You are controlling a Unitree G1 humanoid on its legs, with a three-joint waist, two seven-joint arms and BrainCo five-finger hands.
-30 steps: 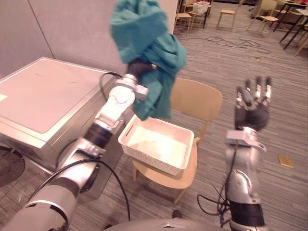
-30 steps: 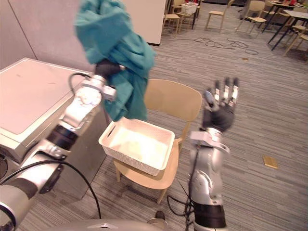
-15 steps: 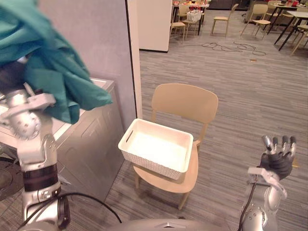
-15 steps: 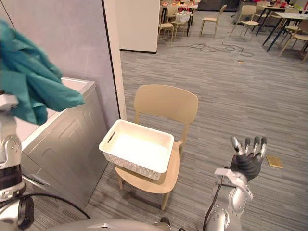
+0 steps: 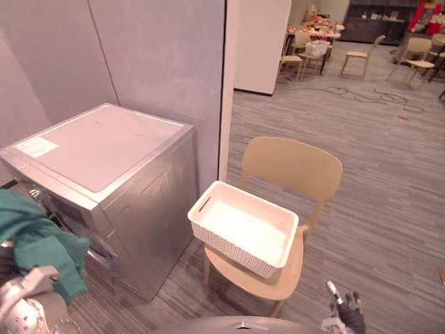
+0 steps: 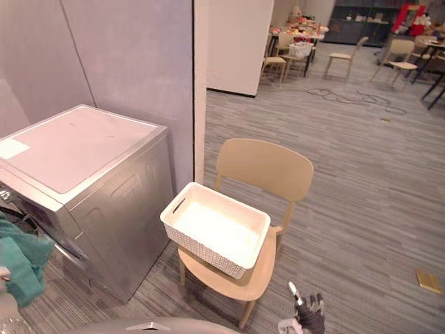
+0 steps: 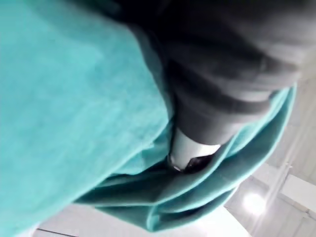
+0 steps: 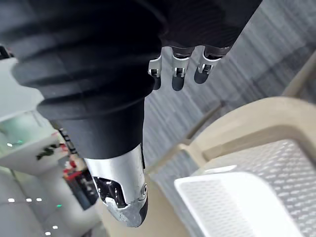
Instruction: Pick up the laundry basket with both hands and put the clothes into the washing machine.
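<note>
The left hand (image 7: pixel 193 147) grips the green cloth (image 5: pixel 36 245) at near left, beside the front of the washer (image 5: pixel 104 149); the right hand (image 6: pixel 310 321) has straight fingers.

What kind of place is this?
Probably not a house: more like a big office or canteen hall. A washing machine stands by a grey partition wall, with chairs and tables far behind.

This is an open office or canteen hall. Grey partition walls (image 5: pixel 160 62) back a washing machine (image 5: pixel 104 146) on the left; chairs (image 6: pixel 344 56) and tables (image 5: pixel 309 31) crowd the far right.
</note>
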